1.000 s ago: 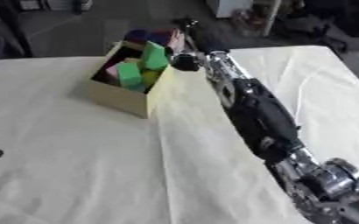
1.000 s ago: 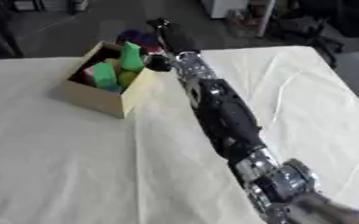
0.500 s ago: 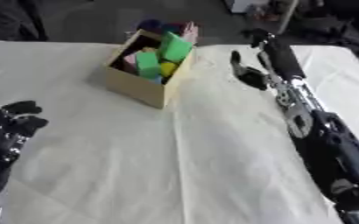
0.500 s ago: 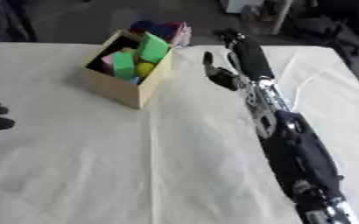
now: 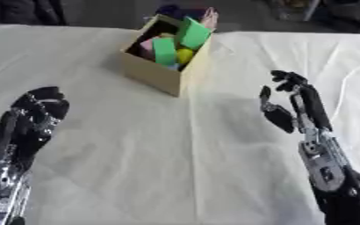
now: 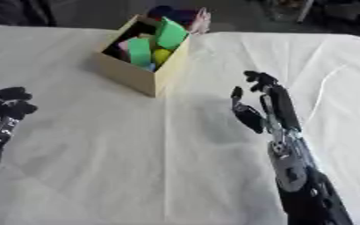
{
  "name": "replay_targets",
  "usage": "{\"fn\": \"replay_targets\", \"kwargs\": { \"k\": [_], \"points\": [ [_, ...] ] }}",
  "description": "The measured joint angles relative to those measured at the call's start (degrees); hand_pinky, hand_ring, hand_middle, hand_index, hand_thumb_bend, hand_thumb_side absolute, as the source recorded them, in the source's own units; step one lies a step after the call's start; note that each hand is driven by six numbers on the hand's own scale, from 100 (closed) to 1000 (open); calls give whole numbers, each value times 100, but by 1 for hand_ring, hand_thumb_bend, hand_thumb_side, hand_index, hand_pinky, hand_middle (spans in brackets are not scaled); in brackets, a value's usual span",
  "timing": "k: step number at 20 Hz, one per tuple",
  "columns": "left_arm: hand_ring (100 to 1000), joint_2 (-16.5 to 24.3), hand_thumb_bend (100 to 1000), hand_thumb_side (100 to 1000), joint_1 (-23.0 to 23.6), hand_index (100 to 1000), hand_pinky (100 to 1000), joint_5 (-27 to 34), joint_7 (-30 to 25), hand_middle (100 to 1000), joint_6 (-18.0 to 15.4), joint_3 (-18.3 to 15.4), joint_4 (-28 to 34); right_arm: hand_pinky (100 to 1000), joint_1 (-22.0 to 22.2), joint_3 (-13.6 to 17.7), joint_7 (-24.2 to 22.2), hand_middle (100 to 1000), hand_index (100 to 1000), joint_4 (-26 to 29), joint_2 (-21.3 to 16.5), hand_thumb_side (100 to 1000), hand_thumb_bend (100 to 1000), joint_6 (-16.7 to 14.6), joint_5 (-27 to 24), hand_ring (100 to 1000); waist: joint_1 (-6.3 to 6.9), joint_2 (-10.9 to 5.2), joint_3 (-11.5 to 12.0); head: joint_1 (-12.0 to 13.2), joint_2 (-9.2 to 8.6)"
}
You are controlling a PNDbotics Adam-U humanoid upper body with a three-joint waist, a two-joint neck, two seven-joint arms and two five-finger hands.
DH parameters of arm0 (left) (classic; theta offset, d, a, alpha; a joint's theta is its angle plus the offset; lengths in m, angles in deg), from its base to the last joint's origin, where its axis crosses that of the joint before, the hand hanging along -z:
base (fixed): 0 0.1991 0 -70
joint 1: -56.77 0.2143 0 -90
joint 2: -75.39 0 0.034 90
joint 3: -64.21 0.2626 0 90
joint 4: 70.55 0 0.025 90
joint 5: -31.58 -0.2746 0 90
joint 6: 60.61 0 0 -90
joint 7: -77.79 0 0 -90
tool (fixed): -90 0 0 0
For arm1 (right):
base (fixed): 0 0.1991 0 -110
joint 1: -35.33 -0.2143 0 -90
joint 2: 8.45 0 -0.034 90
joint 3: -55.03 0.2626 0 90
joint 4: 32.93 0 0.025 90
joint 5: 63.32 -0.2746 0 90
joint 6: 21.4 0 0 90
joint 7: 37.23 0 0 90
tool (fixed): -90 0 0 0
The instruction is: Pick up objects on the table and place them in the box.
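Left eye view: covered by a white cloth (image 5: 175, 176) with soft creases, running wall to wall across the picture. Dark floor and blurred dark shapes beyond the far edge. Near that far edge, standing askew on the cloth, a tan cardboard box (image 5: 156, 74), filled with green blocks (image 5: 165, 50), a yellow ball (image 5: 185, 55), something pink and something dark. Behind the box, a pale, pinkish shape, too blurred to name. No label or lettering readable anywhere. At the lower left, left hand (image 5: 31, 125), black, raised above the cloth, fingers relaxed and holding nothing. At the right, right hand (image 5: 294, 105), also empty, fingers slightly bent at the tips, thumb spread apart, well clear of the box.

Right eye view: same cloth, same box (image 6: 133, 72) shifted leftward. Left hand (image 6: 2, 116) cut by the left edge, fingers slack. Right hand (image 6: 264, 103) nearer the middle, spread and empty. No writing legible.
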Motion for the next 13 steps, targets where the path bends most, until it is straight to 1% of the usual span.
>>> {"fn": "replay_targets", "kwargs": {
  "k": [2,7,10,13],
  "points": [
    [597,-26,677,525,62,727,729,-26,47,624,-13,11,-24,695,309,-61,12,676,813,212,1,389,100,19,-193,629,25,-28,-20,3,31],
    [597,-102,668,519,112,724,727,-49,103,622,-42,83,-120,696,1055,-300,-21,675,815,822,2,354,100,21,-665,628,52,-106,-34,-15,36],
    [596,-105,667,517,133,723,727,-49,114,621,-53,125,-170,696,1472,-425,-80,675,817,1213,-1,338,100,19,-934,628,57,-149,-19,-108,36],
    [592,-138,665,516,141,721,726,-49,135,618,-63,126,-205,696,1652,-497,-170,673,818,1522,-11,331,100,75,-1220,627,62,-157,-12,-154,37]
  ]
}}
